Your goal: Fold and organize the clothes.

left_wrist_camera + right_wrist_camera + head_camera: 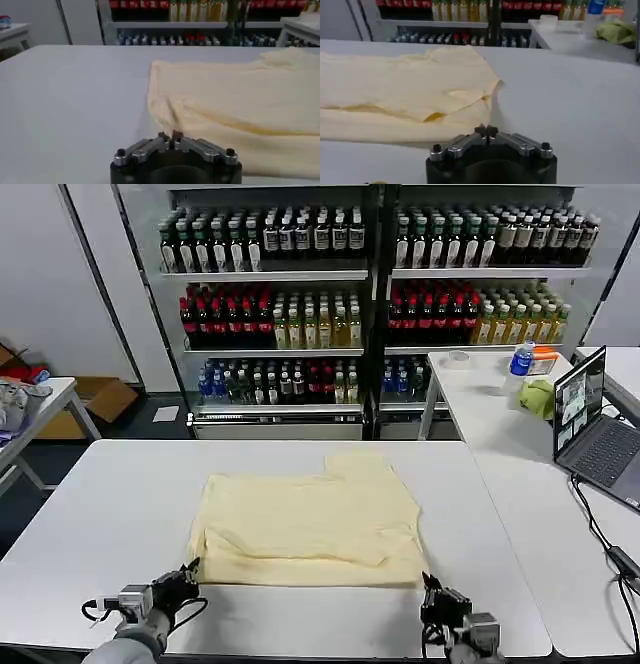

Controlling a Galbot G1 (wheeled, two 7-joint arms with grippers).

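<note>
The clothes, one cream T-shirt (310, 524), lie folded into a rough rectangle in the middle of the white table (110, 504). A sleeve sticks out at its far right corner. My left gripper (192, 568) sits low at the table's near edge, holding the shirt's near left corner (165, 112). In the left wrist view this gripper (170, 135) is shut, with cloth pinched between the tips. My right gripper (431, 584) rests by the near right corner (487, 100). Seen from its own wrist, the right gripper (486, 131) is shut too, tips touching and bare.
A second white table (500, 414) at the right carries a laptop (590, 424), a yellow-green cloth lump (538, 397) and a water bottle (521, 360). A cable (600, 534) runs along it. Shelves of bottles (300, 304) stand behind. A side table (30, 409) is at the left.
</note>
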